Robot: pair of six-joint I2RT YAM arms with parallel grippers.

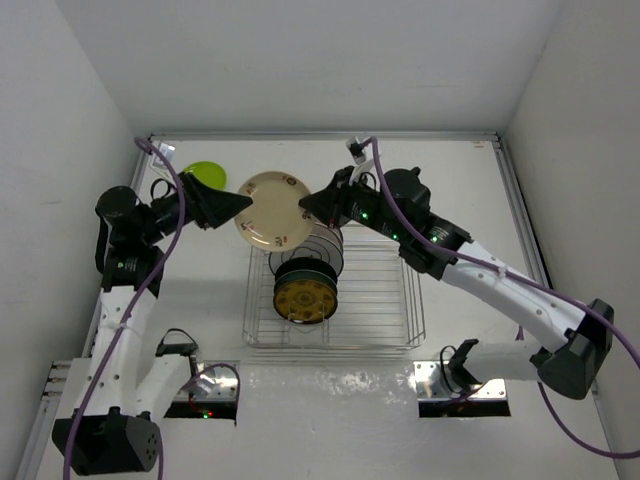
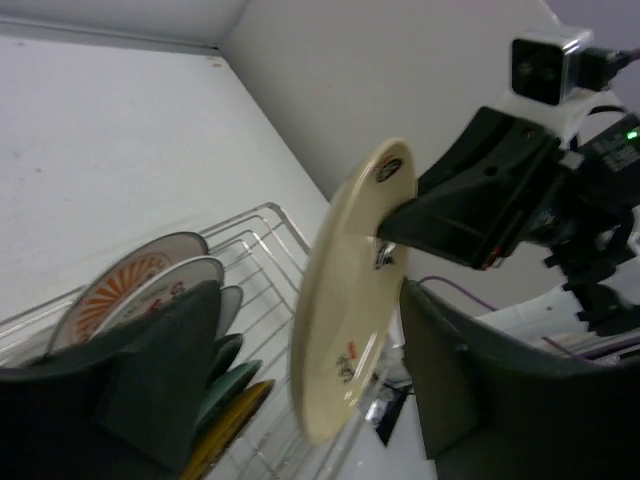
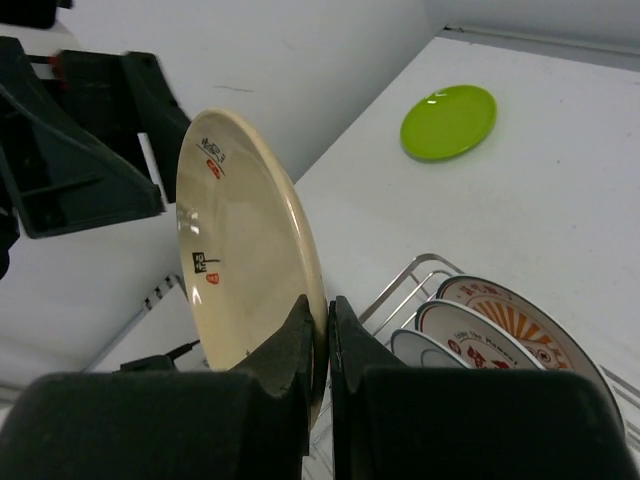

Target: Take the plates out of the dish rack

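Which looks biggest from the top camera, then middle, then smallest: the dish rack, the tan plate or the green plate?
1. dish rack
2. tan plate
3. green plate, but the left arm hides part of it.

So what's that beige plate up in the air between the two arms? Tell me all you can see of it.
The tan plate is round and glossy, with a raised rim and a few small red and dark marks on its face. It hangs tilted in the air over the far left corner of the dish rack, clear of the other plates. The right gripper pinches its rim. The left gripper straddles the opposite edge with open fingers; whether they touch is unclear.
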